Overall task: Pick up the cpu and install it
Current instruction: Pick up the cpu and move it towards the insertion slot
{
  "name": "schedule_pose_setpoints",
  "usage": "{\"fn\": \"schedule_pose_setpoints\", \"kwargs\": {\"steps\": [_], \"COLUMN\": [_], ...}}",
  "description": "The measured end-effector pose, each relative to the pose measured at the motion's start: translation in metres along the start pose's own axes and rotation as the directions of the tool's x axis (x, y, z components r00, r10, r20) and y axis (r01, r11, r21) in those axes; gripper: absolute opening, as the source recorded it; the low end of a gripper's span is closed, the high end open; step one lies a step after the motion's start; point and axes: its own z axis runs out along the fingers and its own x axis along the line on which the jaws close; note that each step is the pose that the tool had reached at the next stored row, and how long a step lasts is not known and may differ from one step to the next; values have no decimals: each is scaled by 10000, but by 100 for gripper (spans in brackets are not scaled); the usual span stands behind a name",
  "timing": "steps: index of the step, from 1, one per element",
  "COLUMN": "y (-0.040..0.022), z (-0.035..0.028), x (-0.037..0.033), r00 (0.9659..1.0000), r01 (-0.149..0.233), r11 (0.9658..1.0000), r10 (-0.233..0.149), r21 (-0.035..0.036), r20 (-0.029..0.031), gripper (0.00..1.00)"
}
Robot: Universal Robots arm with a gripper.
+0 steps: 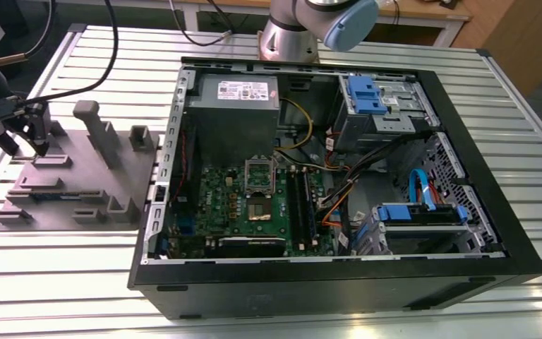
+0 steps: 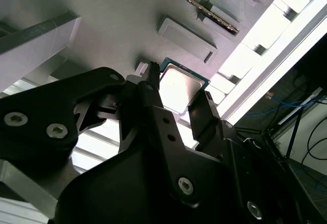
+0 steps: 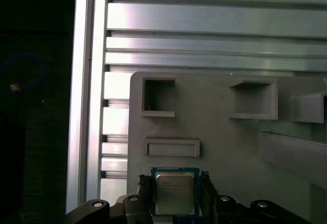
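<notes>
The cpu (image 3: 173, 193) is a small square chip with a shiny metal top and a thin dark rim. It is held above the grey moulded plate (image 1: 82, 183), at the exterior view's left. My gripper (image 1: 26, 150) reaches down over that plate. In both wrist views its two black fingers (image 2: 150, 89) press against opposite edges of the cpu (image 2: 176, 89), so the gripper (image 3: 174, 183) is shut on it. The green motherboard (image 1: 252, 205) with its opened socket frame (image 1: 260, 173) lies inside the open computer case (image 1: 459, 176), well to the exterior view's right of the gripper.
Upright blocks (image 1: 97, 131) and recessed pockets (image 3: 158, 99) stand on the plate close to the gripper. The plate and case rest on a ribbed aluminium table (image 1: 64, 282). Inside the case are a grey power supply (image 1: 238, 106), blue drive brackets (image 1: 365, 95) and loose cables (image 1: 346, 198).
</notes>
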Motion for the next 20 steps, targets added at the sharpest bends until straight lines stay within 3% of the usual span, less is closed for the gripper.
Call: {"fn": "schedule_pose_setpoints", "kwargs": {"steps": [12,14,20], "y": [1,4,4], "z": [-26,-85,-96], "x": [0,-1,-1], "r00": [10000,10000,10000], "r01": [0,0,0], "r11": [10000,10000,10000], "r10": [0,0,0], "r21": [0,0,0], "r20": [0,0,0], "gripper": [47,47,47]}}
